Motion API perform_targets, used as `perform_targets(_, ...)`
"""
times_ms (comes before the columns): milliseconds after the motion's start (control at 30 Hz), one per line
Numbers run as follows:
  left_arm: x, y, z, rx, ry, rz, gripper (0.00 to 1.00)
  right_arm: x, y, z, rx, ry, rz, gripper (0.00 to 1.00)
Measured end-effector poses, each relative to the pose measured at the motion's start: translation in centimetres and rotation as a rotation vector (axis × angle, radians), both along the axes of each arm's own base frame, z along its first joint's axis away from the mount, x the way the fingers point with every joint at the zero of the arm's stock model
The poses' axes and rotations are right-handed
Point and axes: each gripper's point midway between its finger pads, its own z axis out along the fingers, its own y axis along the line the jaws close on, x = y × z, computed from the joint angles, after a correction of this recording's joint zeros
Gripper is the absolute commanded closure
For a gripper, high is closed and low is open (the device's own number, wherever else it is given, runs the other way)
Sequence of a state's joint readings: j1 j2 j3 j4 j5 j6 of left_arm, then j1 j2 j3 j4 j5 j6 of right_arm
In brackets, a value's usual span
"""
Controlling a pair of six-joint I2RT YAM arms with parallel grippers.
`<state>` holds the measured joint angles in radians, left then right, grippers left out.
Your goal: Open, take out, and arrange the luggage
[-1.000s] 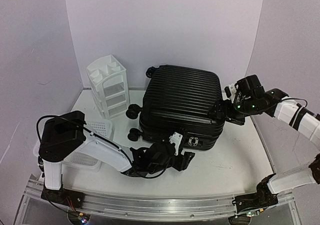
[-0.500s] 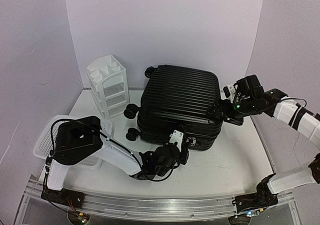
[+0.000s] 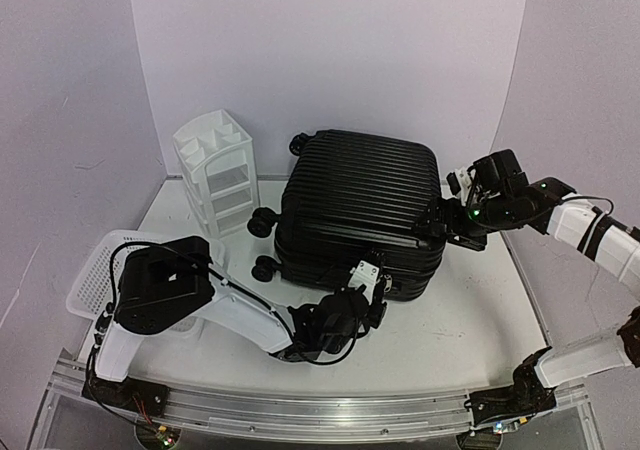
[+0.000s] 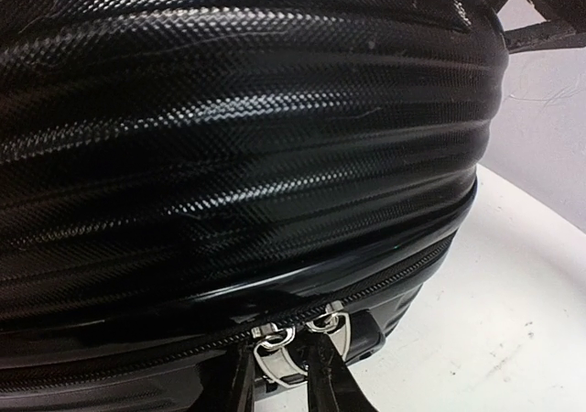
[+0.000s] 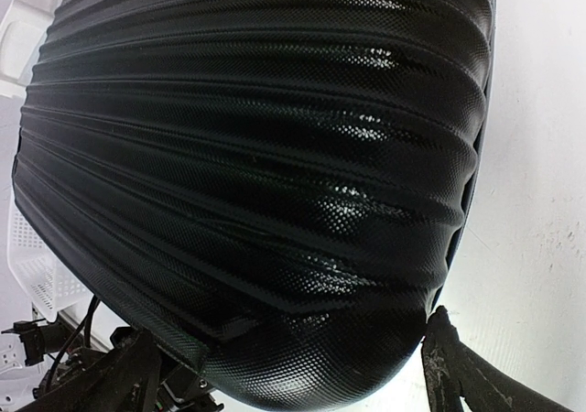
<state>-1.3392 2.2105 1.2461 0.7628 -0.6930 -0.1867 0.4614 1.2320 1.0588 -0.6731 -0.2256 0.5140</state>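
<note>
Right, the large black ribbed hard-shell suitcase (image 3: 360,205) lies flat on the white table (image 3: 470,330), its zip shut all round as far as I can see. It fills both of my wrist views. Everything else I place from it.

On its left side three small black caster wheels (image 3: 264,225) stick out toward the white plastic drawer unit (image 3: 217,175), which stands upright just beside the suitcase's rear left corner. The white plastic mesh basket (image 3: 95,275) sits off the front left corner, partly hidden behind my left arm's shoulder. That arm lies low across the table along the suitcase's front edge.

The left gripper (image 4: 282,366) is hard up against the front wall. Its jaws are drawn nearly together with a silver metal zipper pull (image 4: 275,352) between them, and they appear to pinch it. A second pull sits just right of it.

The right gripper (image 3: 440,228) is at the suitcase's right side. Its jaws are spread wide with the rounded end of the shell between them. I cannot tell whether either finger presses on the shell. Nothing else lies on that side.
</note>
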Motion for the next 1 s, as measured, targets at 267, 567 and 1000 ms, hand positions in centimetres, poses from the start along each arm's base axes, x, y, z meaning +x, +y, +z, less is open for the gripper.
perform_targets(267, 0.1, 0.1, 0.1, 0.046, -0.04, 0.019, 0.67, 0.0, 0.0, 0.0, 0.003, 0.0, -0.002, 0.02)
perform_targets(567, 0.3, 0.3, 0.0, 0.087, -0.078, 0.06, 0.86, 0.0, 0.0, 0.0, 0.004, -0.001, -0.002, 0.02)
perform_targets(1000, 0.8, 2.1, -0.6, 0.155, -0.117, 0.126, 1.0, -0.1, 0.1, 0.0, -0.002, -0.007, 0.004, 0.02)
